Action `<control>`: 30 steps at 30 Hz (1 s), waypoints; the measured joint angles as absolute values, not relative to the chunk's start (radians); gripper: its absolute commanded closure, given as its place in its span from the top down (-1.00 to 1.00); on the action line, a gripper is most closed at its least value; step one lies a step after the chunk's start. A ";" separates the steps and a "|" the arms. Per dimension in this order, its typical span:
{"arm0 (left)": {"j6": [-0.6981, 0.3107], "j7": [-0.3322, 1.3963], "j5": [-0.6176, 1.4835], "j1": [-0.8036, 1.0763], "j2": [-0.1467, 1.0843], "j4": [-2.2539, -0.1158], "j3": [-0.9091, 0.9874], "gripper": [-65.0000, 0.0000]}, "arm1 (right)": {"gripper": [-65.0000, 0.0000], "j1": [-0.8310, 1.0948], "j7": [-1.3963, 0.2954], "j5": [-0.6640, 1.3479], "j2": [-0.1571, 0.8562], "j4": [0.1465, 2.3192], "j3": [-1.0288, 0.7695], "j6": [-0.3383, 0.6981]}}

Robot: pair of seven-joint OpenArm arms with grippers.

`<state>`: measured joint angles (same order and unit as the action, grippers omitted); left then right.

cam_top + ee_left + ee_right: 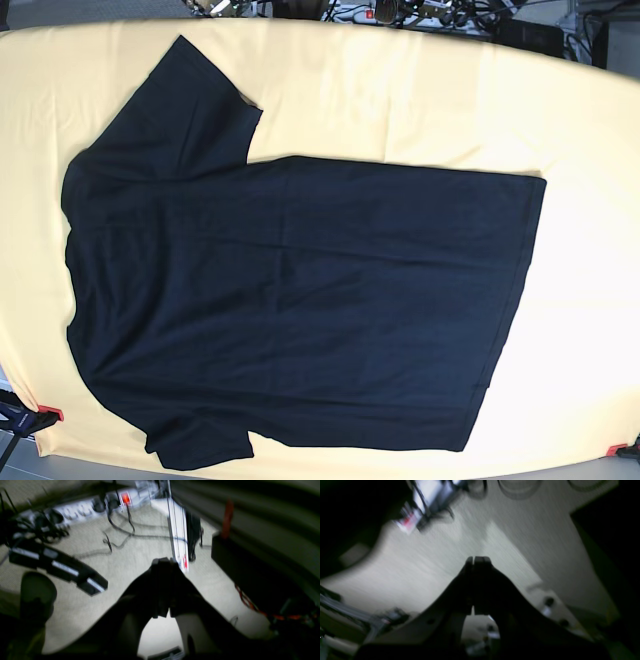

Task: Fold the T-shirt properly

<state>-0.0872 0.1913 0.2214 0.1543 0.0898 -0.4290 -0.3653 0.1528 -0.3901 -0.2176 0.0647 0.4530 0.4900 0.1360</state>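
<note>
The black T-shirt (pixel 300 300) lies spread flat on the yellow cloth (pixel 400 90) in the base view, shoulders to the left and hem to the right. One sleeve (pixel 190 95) points to the far edge, the other (pixel 200 445) to the near edge. Both arms just appear at the far edge of the base view. In the left wrist view my left gripper (pixel 163 562) is shut with nothing in it, over pale carpet off the table. My right gripper (pixel 475 560) is likewise shut and empty above blurred floor. No shirt shows in either wrist view.
Red clips (pixel 50 412) hold the yellow cloth at the near corners. A white power strip (pixel 82 507) with a lit red switch and black cables (pixel 120 530) lie on the carpet. A dark box (pixel 240 565) stands at the right of the left wrist view.
</note>
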 measured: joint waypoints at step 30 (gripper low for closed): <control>0.019 0.466 0.030 1.081 0.708 -1.872 -0.346 -1.00 | -1.00 1.120 -0.860 -0.325 0.373 1.942 0.489 -0.064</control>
<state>0.0193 0.4660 0.0296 1.0809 0.7082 -1.8717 -0.3462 1.1198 -0.8604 -0.3252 0.3733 1.9419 0.4892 -0.0635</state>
